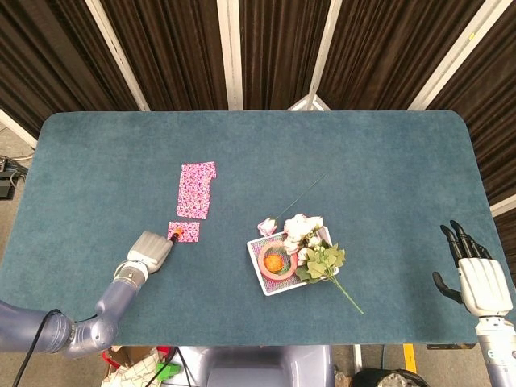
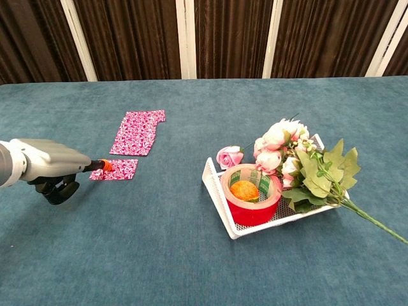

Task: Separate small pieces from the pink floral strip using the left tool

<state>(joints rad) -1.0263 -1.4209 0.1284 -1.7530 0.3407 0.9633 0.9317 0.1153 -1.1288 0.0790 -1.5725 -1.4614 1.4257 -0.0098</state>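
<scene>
A pink floral strip (image 1: 196, 189) (image 2: 137, 131) lies flat on the teal table. A small cut piece (image 1: 185, 231) (image 2: 116, 169) lies just in front of it, apart from it. My left hand (image 1: 150, 251) (image 2: 46, 164) grips a tool whose orange tip (image 1: 174, 235) (image 2: 106, 166) rests on the left edge of the small piece. My right hand (image 1: 474, 272) hovers at the table's right edge with its fingers spread and nothing in it; the chest view does not show it.
A white wire tray (image 1: 256, 256) (image 2: 217, 183) near the middle holds a red tape roll (image 1: 277, 263) (image 2: 251, 203) with an orange ball inside, and a bunch of pink and white flowers (image 1: 310, 246) (image 2: 287, 153) whose stem sticks out to the right.
</scene>
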